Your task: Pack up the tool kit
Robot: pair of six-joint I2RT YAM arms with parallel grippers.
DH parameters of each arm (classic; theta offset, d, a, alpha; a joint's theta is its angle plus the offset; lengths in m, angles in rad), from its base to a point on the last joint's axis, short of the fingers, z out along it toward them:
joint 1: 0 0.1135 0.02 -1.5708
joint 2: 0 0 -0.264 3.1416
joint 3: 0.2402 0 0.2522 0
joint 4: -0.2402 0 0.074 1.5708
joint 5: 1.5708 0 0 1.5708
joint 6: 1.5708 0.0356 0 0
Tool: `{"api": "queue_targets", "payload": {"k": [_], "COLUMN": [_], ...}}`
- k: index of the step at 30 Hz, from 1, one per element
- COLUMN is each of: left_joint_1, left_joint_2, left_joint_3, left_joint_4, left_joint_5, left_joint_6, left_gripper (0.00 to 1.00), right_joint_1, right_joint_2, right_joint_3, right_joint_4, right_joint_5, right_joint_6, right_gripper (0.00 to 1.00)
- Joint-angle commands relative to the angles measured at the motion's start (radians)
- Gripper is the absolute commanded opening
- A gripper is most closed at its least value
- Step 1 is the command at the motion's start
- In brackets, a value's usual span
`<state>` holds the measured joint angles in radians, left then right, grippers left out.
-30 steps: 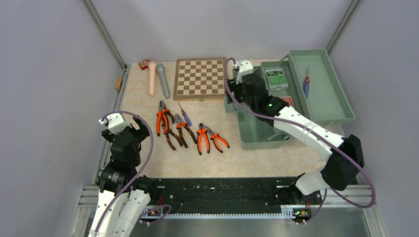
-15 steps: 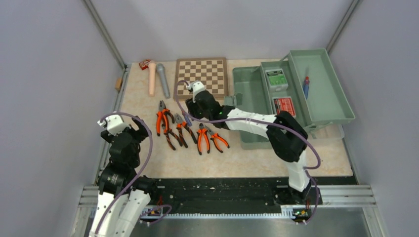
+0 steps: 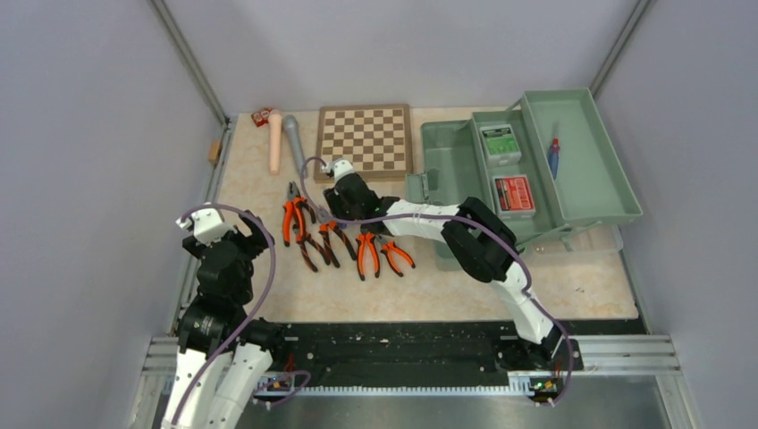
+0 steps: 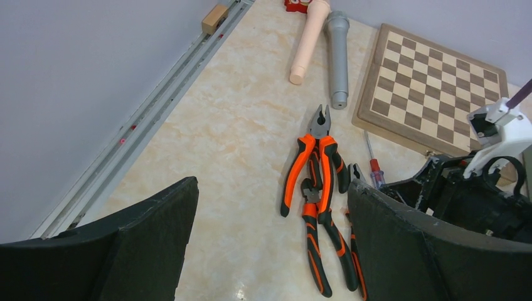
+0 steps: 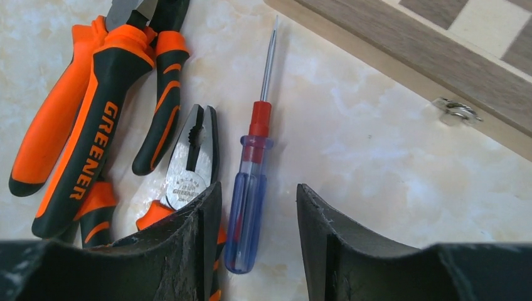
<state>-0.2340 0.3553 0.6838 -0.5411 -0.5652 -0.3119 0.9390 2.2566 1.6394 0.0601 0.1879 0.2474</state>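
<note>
Right gripper (image 5: 256, 200) swung from toolbox (image 3: 585, 174); we see jaws half-closed astride screwdriver (image 5: 250, 188), not yet gripping. Left gripper (image 4: 270, 219) wide, empty. Pliers (image 5: 81, 144) alongside unpacked.

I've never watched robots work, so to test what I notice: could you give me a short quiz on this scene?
1. True or false: the right gripper hangs over the chessboard.
2. What lies between its jaws? A pliers, B screwdriver, C pink cylinder.
3. How many small boxes sit in the open toolbox?
Key: 1 false; 2 B; 3 two.
</note>
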Motion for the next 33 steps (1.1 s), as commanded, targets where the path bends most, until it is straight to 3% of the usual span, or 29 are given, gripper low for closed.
{"api": "queue_targets", "payload": {"k": [1, 8, 16, 33], "left_joint_1": [0.005, 0.005, 0.005, 0.005], "left_joint_2": [-0.014, -0.016, -0.021, -0.024], "left_joint_3": [0.001, 0.0, 0.0, -0.002], "left_joint_4": [0.041, 0.041, 0.039, 0.037], "left_joint_5": [0.005, 0.004, 0.001, -0.004], "left_joint_6": [0.003, 0.004, 0.004, 0.002], "left_gripper": [0.93, 0.93, 0.93, 0.93], "right_joint_1": [0.008, 0.008, 0.006, -0.052], "right_joint_2": [0.068, 0.095, -0.016, -0.542], "right_joint_3": [0.092, 0.093, 0.017, -0.106], "right_joint_4": [-0.027, -0.059, -0.092, -0.27], "right_joint_5": [-0.044, 0.0, 0.118, 0.102], "right_joint_6": [0.0, -0.014, -0.125, -0.33], "right_gripper": [0.47, 0.38, 0.0, 0.0]}}
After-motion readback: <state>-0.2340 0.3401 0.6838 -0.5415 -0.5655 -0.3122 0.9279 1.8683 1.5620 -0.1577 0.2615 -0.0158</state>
